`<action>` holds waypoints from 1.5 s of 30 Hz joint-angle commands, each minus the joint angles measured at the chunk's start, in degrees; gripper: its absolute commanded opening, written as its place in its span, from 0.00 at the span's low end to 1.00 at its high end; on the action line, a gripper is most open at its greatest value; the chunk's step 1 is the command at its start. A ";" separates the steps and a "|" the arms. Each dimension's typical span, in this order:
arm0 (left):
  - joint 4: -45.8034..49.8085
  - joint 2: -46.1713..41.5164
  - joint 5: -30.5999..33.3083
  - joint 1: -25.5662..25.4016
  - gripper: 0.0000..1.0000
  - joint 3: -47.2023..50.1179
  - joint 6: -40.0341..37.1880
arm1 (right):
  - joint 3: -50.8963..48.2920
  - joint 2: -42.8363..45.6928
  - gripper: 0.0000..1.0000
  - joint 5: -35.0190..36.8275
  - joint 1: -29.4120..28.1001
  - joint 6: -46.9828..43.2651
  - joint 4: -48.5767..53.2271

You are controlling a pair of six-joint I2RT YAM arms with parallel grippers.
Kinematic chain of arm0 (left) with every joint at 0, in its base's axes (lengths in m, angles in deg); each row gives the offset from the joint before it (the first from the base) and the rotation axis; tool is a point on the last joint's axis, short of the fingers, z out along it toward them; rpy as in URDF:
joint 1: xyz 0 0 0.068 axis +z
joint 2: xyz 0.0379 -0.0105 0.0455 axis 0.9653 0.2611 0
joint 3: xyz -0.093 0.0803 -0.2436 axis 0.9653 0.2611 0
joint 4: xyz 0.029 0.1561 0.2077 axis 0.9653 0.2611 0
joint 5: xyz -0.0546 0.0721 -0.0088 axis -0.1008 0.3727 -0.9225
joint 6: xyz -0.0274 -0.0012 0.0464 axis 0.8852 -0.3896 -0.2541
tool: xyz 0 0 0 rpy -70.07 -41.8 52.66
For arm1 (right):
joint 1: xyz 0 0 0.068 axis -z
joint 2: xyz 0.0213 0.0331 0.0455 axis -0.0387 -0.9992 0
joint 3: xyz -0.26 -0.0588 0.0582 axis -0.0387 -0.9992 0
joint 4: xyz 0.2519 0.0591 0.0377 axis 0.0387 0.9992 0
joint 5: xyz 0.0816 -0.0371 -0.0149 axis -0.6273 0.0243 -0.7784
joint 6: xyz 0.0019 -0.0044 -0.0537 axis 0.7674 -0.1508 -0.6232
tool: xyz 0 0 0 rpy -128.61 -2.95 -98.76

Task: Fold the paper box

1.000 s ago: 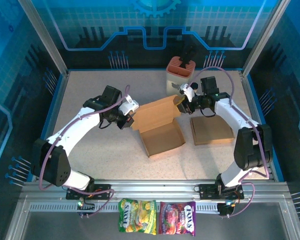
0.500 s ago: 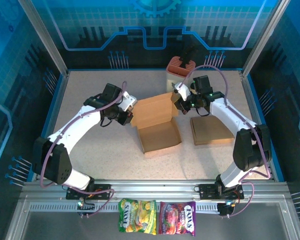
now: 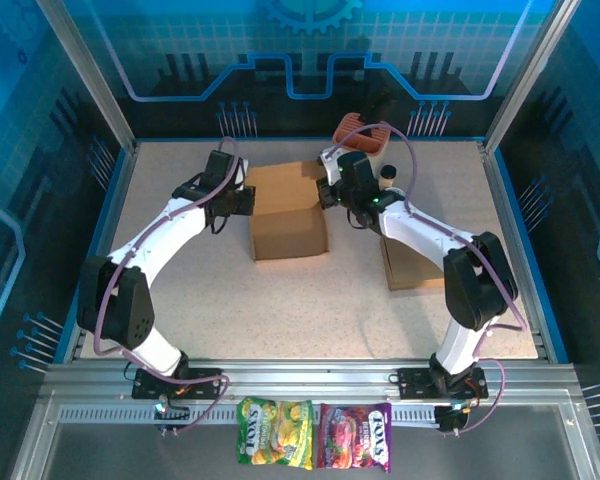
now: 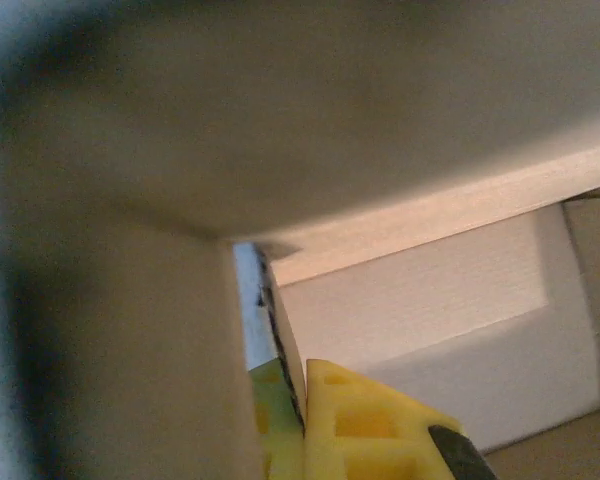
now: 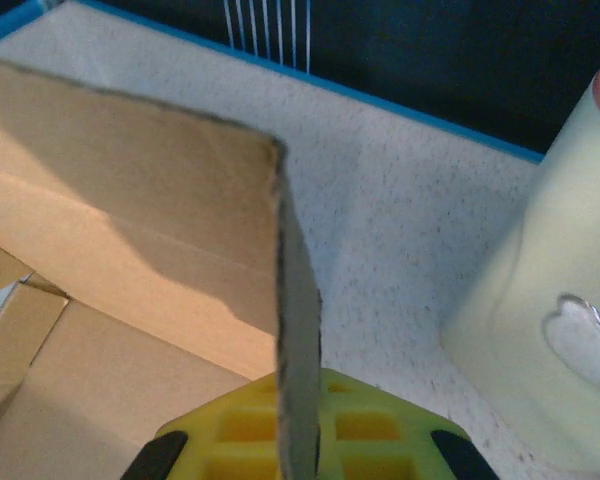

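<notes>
The brown paper box (image 3: pixel 285 215) stands at mid table with its lid panel raised toward the back, so the inside shows from above. My left gripper (image 3: pixel 242 198) is at the box's left side, shut on a cardboard wall. In the left wrist view, its yellow fingers (image 4: pixel 370 425) pinch that wall's edge (image 4: pixel 280 340). My right gripper (image 3: pixel 328 192) is at the box's back right corner. In the right wrist view, a thin flap (image 5: pixel 298 330) of the box (image 5: pixel 130 200) runs between its yellow fingers (image 5: pixel 240 430).
A flat brown cardboard sheet (image 3: pixel 420 262) lies right of the box, partly under the right arm. A cream container with an orange top (image 3: pixel 365 140) stands at the back, close to my right gripper, and appears as the container (image 5: pixel 550 320). Two candy bags (image 3: pixel 275 445) lie on the front rail.
Both grippers swung toward the back and carried the box with them. The open tray and raised lid seen earlier are now farther back and to the left.
</notes>
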 commanded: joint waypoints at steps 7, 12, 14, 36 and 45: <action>-32.58 -1.99 -11.89 0.28 0.00 13.46 1.48 | -5.51 -5.85 0.00 0.32 -3.67 7.45 -31.91; -39.08 -2.71 -12.31 0.37 0.00 18.64 2.25 | -10.67 -7.04 0.00 0.15 -4.34 8.49 -40.03; -41.55 -2.96 -12.69 0.37 0.00 20.22 2.82 | -12.60 -6.92 0.00 0.14 -4.59 9.04 -41.08; -46.96 -5.99 -13.00 0.19 0.00 33.47 7.40 | -20.36 -0.90 0.28 -0.11 -7.44 8.61 -34.64; -46.43 -8.28 -9.79 0.19 0.00 36.29 6.72 | -12.79 6.96 0.55 -9.30 -7.42 16.23 -7.79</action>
